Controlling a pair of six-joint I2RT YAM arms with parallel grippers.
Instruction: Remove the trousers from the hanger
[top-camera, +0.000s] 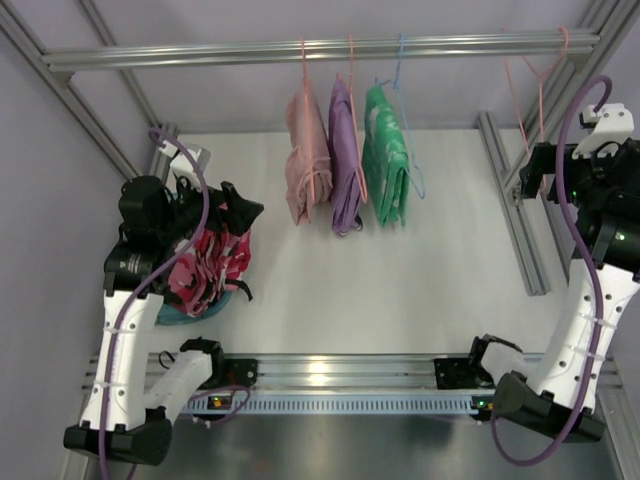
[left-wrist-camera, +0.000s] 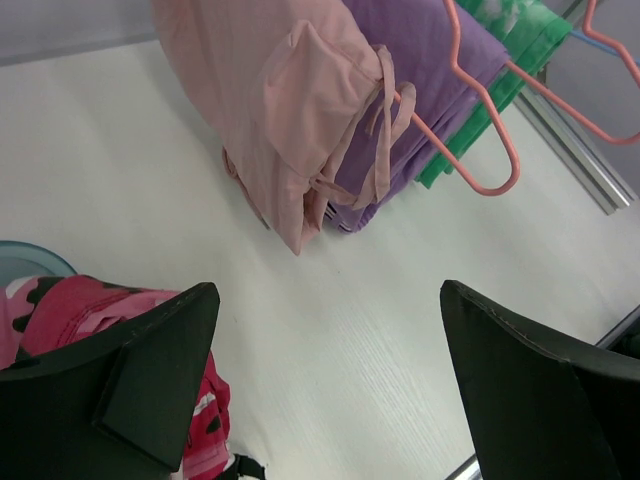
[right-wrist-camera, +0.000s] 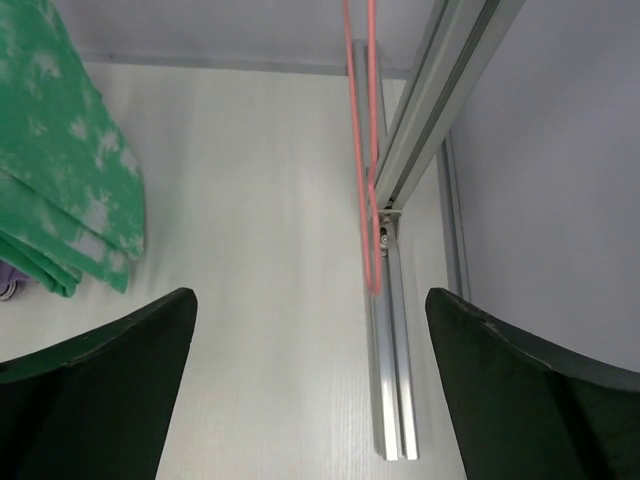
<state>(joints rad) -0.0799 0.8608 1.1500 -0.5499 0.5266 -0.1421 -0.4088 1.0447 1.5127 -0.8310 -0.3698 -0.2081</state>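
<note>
Fingers on the left (left-wrist-camera: 150, 380) gape beside the trousers (left-wrist-camera: 70, 310), heaped soft and limp, seemingly on a teal dish (left-wrist-camera: 40, 258), best pinched at a thick fold; right fingers (right-wrist-camera: 90, 390) gape near the bare hanger (right-wrist-camera: 365, 150).

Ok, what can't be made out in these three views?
1. Teal container under the pink, red and white camouflage trousers: mostly covered by them in the top view, cut off by the left edge in the left wrist view.
2. Thin salmon-pink wire hanger: hook cut off by the top edge in the right wrist view; lower end behind the right gripper in the top view.
</note>
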